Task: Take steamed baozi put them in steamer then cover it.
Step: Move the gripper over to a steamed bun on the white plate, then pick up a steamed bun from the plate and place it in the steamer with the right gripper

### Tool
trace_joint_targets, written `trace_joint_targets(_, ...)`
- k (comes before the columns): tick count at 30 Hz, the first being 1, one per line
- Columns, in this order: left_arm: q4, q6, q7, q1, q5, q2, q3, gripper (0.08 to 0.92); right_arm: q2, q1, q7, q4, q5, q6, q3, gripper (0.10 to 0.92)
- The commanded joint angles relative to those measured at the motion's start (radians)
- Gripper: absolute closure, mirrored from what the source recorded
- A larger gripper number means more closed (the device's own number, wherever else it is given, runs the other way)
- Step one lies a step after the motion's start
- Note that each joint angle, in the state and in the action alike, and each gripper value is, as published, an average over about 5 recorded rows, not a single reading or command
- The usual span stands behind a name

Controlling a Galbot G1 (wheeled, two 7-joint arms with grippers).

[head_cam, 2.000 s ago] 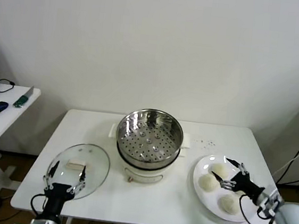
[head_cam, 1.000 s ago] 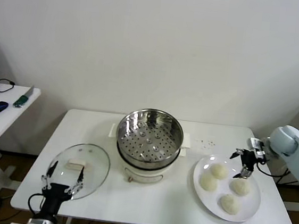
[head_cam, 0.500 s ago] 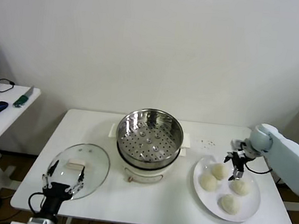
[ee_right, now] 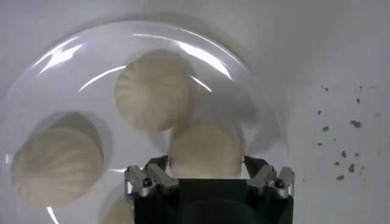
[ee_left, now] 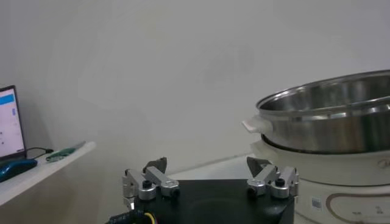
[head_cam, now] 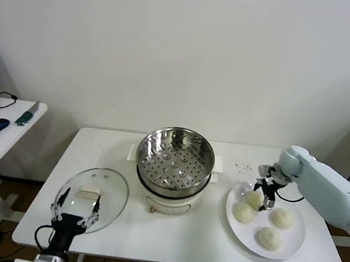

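Several cream-white baozi lie on a white plate [head_cam: 295, 240] right of the steamer [head_cam: 204, 159], a shiny perforated basket on a white pot base. My right gripper [head_cam: 265, 194] is down over the baozi [head_cam: 253, 200] nearest the steamer. In the right wrist view its fingertips [ee_right: 206, 163] stand open on either side of that baozi [ee_right: 206, 146], close to its flanks. Three more baozi [ee_right: 152, 90] [ee_right: 55, 164] lie beside it. The glass cover [head_cam: 109, 190] rests flat on the table at the front left. My left gripper [head_cam: 77, 205] hangs open at the cover's near edge, holding nothing.
Dark crumbs [head_cam: 243, 168] dot the table behind the plate. A separate side table [head_cam: 6, 132] with a mouse and laptop stands at the far left. In the left wrist view, the steamer [ee_left: 329, 122] rises to one side of the left gripper [ee_left: 207, 164].
My right arm has swung from the plate's right side across to the baozi nearest the steamer and come down over it. The left arm has stayed put.
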Motion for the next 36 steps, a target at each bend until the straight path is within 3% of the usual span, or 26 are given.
trace_joint_targets(1,-0.005,0.000,-0.001,0.002,0.002,-0.001,0.001,0.177,0.023,-0.001,-0.008,-0.023,-0.018,0.013,0.003,0.242)
trace_joint_targets(7,-0.006,-0.003,-0.001,0.008,0.000,-0.001,-0.003,0.177,0.006,0.006,-0.013,-0.011,-0.007,0.027,0.003,0.321)
trace_joint_targets(12,-0.006,-0.006,-0.001,0.015,-0.001,-0.002,-0.004,0.177,-0.020,0.082,-0.028,0.010,0.031,0.065,-0.051,0.329)
trace_joint_targets(18,-0.008,-0.009,-0.001,0.022,-0.002,-0.001,-0.004,0.177,-0.015,0.357,-0.089,0.037,0.105,0.179,-0.238,0.330)
trace_joint_targets(25,-0.014,-0.010,0.002,0.030,-0.002,-0.001,-0.001,0.177,0.099,0.672,-0.168,0.068,0.201,0.333,-0.457,0.329)
trace_joint_targets(36,-0.005,-0.011,0.001,0.027,-0.002,-0.006,0.006,0.177,0.336,0.732,-0.140,0.207,0.007,0.574,-0.428,0.321)
